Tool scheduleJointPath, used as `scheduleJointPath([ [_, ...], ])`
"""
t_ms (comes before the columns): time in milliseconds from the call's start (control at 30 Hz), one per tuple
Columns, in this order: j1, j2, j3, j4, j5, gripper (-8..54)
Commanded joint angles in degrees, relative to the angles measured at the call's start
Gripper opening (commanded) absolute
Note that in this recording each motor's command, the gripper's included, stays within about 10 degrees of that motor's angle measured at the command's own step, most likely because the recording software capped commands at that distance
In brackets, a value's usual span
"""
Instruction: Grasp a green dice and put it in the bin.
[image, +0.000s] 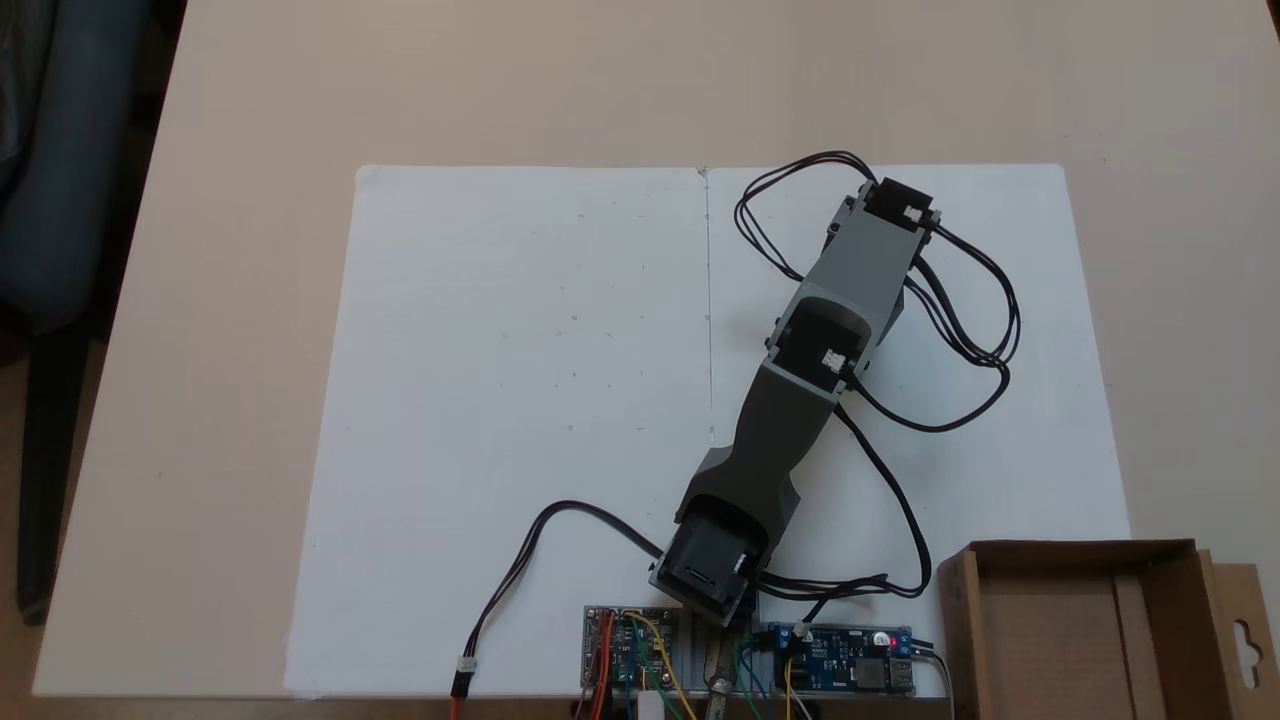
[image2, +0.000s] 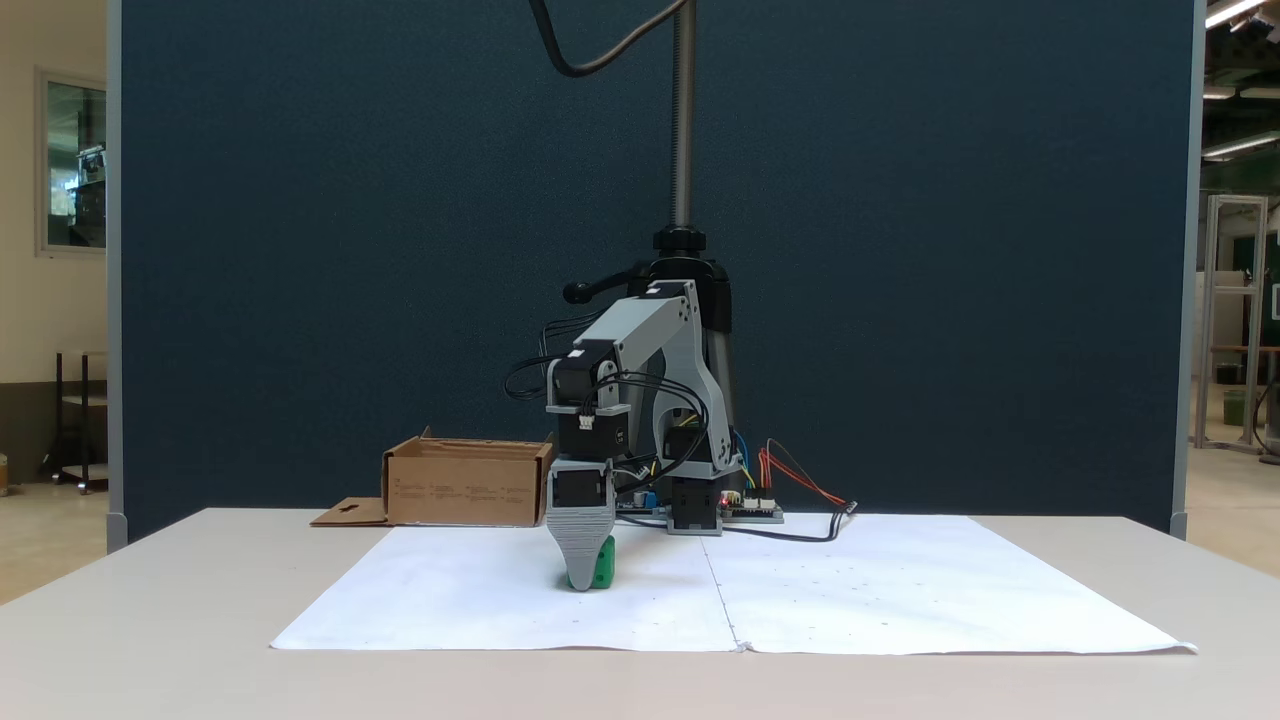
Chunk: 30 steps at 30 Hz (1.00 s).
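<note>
Gripper (image2: 583, 580) down at green dice (image2: 601, 568); jaw closure unreadable. Confirm your squeeze is centred before lifting toward cardboard bin (image2: 466, 487).

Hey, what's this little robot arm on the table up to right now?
The grey hobby arm is stretched out over the white paper sheet, with its gripper lowered to the sheet at a small bright green plastic dice. The grey front jaw covers most of the dice, so whether the gripper has closed on it cannot be told. The dice looks to be resting on the paper, not lifted. The shallow brown cardboard bin sits beside the arm's base with nothing in the part that shows.
</note>
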Motion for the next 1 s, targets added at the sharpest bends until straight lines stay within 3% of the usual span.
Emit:
scheduleJointPath([
  [0, -0.6, 4.5, -3.4, 4.7, 2.3, 12.0],
  [300, -4.1, 6.4, -30.4, 29.4, 8.2, 12.0],
  [567, -1.2, 8.0, -33.5, 35.1, 8.6, 12.0],
  [967, 38.1, 12.7, -35.3, 33.8, 4.0, 12.0],
])
